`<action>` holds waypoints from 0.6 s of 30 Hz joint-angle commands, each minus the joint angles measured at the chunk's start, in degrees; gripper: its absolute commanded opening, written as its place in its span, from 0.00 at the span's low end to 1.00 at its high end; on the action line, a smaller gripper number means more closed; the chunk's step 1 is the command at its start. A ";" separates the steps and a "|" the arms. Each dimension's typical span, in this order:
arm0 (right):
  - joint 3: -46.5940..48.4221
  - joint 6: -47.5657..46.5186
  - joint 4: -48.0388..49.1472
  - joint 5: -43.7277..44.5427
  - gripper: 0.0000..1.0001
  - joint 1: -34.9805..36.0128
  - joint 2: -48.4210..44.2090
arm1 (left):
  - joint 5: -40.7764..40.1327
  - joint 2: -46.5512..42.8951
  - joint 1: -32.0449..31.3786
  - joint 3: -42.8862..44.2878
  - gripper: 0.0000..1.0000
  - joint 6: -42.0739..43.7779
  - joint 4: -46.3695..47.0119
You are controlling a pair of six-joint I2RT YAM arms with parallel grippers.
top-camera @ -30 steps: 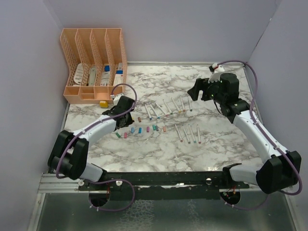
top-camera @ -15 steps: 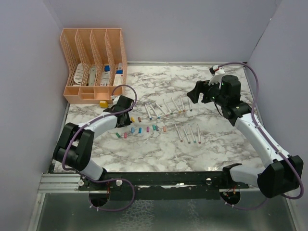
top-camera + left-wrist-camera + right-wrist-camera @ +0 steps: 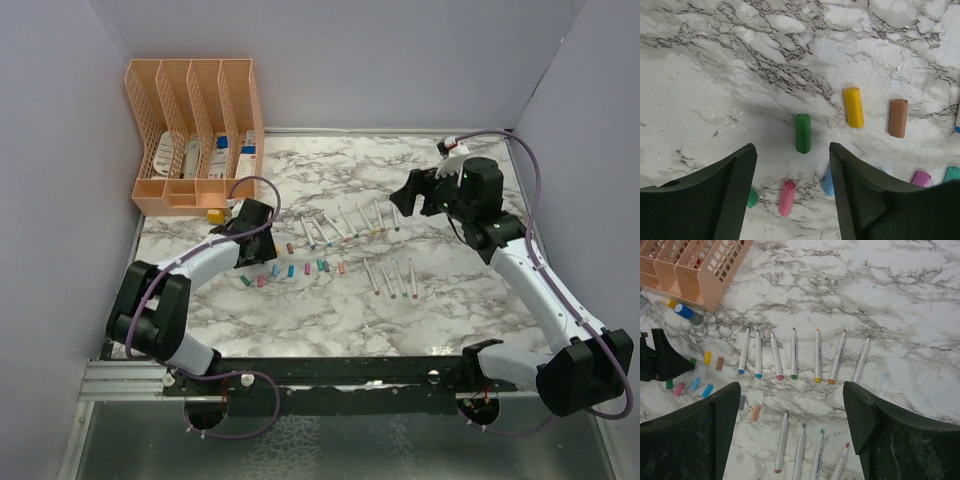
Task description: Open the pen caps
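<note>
Two grippers, both empty. The left gripper has its fingers apart, straddling a green cap that lies loose on the bench. A yellow cap and a brown cap lie just beside it. A pink cap lies nearer the wrist, among other caps scattered left of centre. The right gripper, fingers spread wide, hovers toward the far right corner. It looks down on the pens: seven in a row mid-bench and four nearer the front edge, all apparently uncapped. A file organiser fills the far left corner.

Judged risks: a short round cap can roll or squirt out if the fingers meet it off-centre. A low sweep could scatter its neighbours. A descent by the right arm could set the pens rolling.
</note>
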 commanded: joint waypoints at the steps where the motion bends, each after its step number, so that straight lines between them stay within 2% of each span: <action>1: 0.47 0.53 -2.19 0.75 0.83 -0.26 -2.12 | -0.28 -6.34 0.42 2.92 0.66 0.11 -3.75; 3: 1.44 0.75 -3.26 1.93 0.84 -0.26 -2.04 | -0.85 -8.86 0.44 5.09 0.72 0.56 -5.34; 4: 1.96 0.91 -3.88 2.64 0.89 -0.26 -1.90 | -1.08 -10.08 0.47 6.20 0.78 0.70 -6.06; 5: 2.45 1.26 -4.52 3.71 0.98 -0.26 -1.74 | -1.23 -11.15 0.47 7.73 0.96 0.98 -6.65; 6: 3.08 1.74 -5.19 4.93 1.00 -0.26 -1.46 | -1.41 -12.20 0.42 8.60 0.99 1.08 -7.37; 12: 3.71 5.04 -7.98 11.56 0.99 -0.26 -2.31 | -1.19 -17.88 0.45 10.67 0.99 1.60 -9.82; 18: 2.86 8.86 -8.50 13.20 0.99 -0.26 -4.04 | -0.24 -22.58 0.47 9.59 0.99 0.82 -9.79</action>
